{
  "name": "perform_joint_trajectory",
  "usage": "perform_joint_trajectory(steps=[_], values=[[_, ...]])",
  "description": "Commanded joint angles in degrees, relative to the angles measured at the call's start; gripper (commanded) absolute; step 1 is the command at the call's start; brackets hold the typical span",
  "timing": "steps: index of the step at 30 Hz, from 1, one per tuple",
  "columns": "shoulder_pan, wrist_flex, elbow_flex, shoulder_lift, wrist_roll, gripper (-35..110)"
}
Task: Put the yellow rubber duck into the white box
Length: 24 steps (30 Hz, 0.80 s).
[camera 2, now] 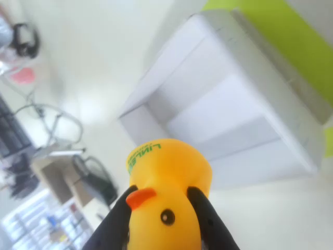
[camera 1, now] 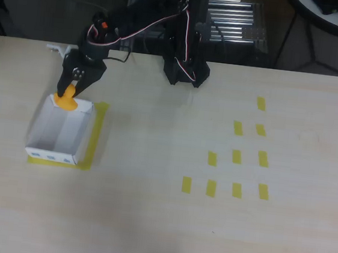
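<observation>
Pale wood table (camera 1: 165,223) runs under everything, with short yellow tape strips (camera 1: 236,156) stuck in rows to the right in the overhead view. Nearest the wrist camera, the hand (camera 2: 158,219) is clamped on the yellow duck (camera 2: 165,195), its two dark fingers (camera 2: 205,216) pressing the body from either side, the orange beak and one eye facing the lens and the flat base pointing away toward the box. Just past the duck lies the white box (camera 2: 291,125), open side up, its floor bare. Seen from overhead, the duck (camera 1: 68,99) hangs right at the far rim of the box (camera 1: 39,126), so the opening sits slightly forward and below; a small reach forward should put it over the middle before letting go. Beyond stand the arm's black base (camera 1: 183,73) and some metal racks (camera 1: 232,18).
</observation>
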Motion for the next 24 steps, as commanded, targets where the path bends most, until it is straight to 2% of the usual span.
perform_joint_trajectory(steps=[1,10,14,17,24], values=[[1.1,-2.9,-3.3,-2.7,-1.8,0],[0.3,-4.8,-3.8,-6.6,-3.3,0],[-0.1,-4.7,-3.7,-6.6,-6.1,18],[-0.2,-4.6,-3.9,-6.6,-6.8,25],[-0.5,-4.7,-4.3,-6.8,-7.6,25]])
